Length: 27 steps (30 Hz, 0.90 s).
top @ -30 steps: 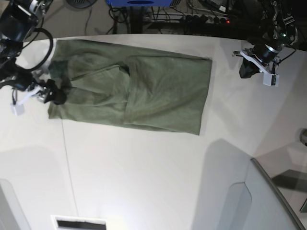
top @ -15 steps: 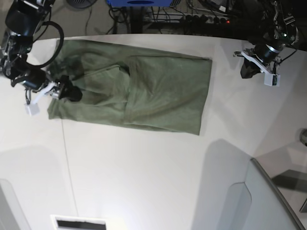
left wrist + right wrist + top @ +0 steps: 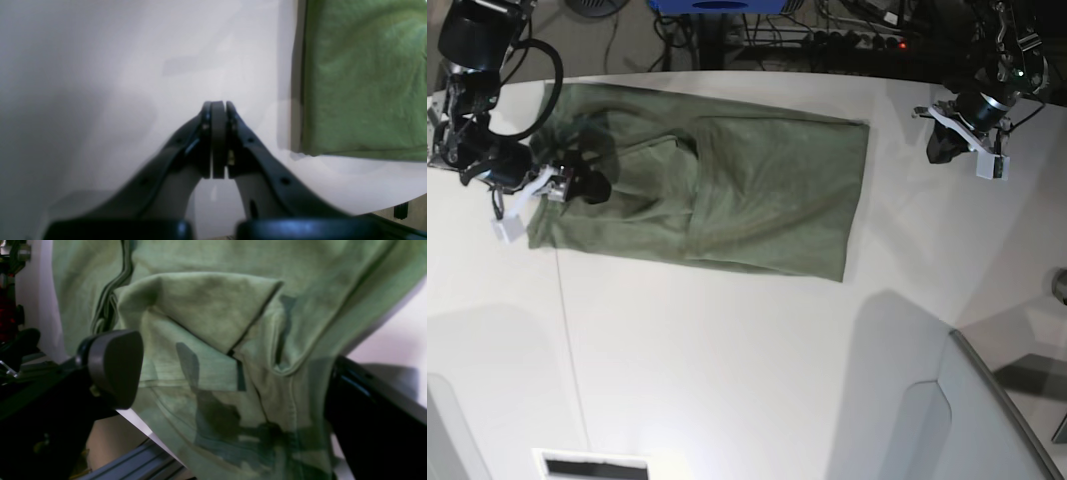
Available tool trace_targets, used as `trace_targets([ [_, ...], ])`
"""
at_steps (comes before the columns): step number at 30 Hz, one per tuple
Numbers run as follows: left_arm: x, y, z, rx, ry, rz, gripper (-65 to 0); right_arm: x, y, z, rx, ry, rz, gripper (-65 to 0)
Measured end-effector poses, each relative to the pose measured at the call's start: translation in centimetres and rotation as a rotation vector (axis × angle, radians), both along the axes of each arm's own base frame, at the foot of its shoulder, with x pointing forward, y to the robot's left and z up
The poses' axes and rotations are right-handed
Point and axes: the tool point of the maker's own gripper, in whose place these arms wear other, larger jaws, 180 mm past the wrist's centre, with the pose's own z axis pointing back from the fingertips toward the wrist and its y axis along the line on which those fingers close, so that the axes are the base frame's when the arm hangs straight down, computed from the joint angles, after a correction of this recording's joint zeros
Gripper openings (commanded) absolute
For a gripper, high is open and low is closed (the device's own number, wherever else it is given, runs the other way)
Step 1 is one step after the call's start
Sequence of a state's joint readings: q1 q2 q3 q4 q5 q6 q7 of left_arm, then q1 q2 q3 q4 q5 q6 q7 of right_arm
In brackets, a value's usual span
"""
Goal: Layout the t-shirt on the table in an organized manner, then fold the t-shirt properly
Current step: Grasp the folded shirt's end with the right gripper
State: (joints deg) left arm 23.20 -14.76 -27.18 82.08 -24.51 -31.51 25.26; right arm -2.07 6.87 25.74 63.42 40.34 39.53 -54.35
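The olive-green t-shirt (image 3: 727, 185) lies flattened across the far half of the white table (image 3: 727, 380), with one side folded over its middle. My right gripper (image 3: 587, 186) hovers over the shirt's left end, open wide. In the right wrist view its fingers (image 3: 113, 366) straddle the folded sleeve and the ribbed collar (image 3: 106, 303) of the t-shirt (image 3: 213, 306). My left gripper (image 3: 942, 150) is off the cloth, beyond the shirt's right edge. The left wrist view shows the left gripper (image 3: 218, 106) shut on nothing above the bare table (image 3: 100, 83), with the t-shirt (image 3: 363, 83) hem to its right.
A grey angled panel (image 3: 987, 420) rises at the near right corner. Cables and a power strip (image 3: 857, 40) lie beyond the far edge. A thin dark seam (image 3: 567, 340) runs down the table's left side, and a white slot (image 3: 592, 465) sits at the near edge.
My right gripper has moved rightwards from the shirt's left edge to above the cloth near the collar, staying open. The left arm and the shirt have not moved.
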Motion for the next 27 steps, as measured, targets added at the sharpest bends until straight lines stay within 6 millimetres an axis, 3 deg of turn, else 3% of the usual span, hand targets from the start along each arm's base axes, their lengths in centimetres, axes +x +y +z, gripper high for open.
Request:
trace_targets([
  [4, 0.0, 0.0, 0.0, 0.000, 0.000, 0.000, -65.0, -0.2, 0.2, -0.2, -0.003, 0.013, 0.010, -11.0],
  [11, 0.0, 0.0, 0.0, 0.000, 0.000, 0.000, -65.0, -0.4, 0.3, -0.3, 0.001, 0.020, 0.012, -13.4],
  [18, 0.0, 0.0, 0.0, 0.000, 0.000, 0.000, -65.0, -0.7, 0.7, -1.3, 0.040, 0.059, -0.004, -31.4],
  [25, 0.0, 0.0, 0.0, 0.000, 0.000, 0.000, -65.0, -0.7, 1.0, -1.4, 0.048, 0.066, -0.002, -33.9],
  [27, 0.0, 0.0, 0.0, 0.000, 0.000, 0.000, -65.0, -0.8, 1.0, -1.4, 0.045, 0.069, -0.001, -39.8],
])
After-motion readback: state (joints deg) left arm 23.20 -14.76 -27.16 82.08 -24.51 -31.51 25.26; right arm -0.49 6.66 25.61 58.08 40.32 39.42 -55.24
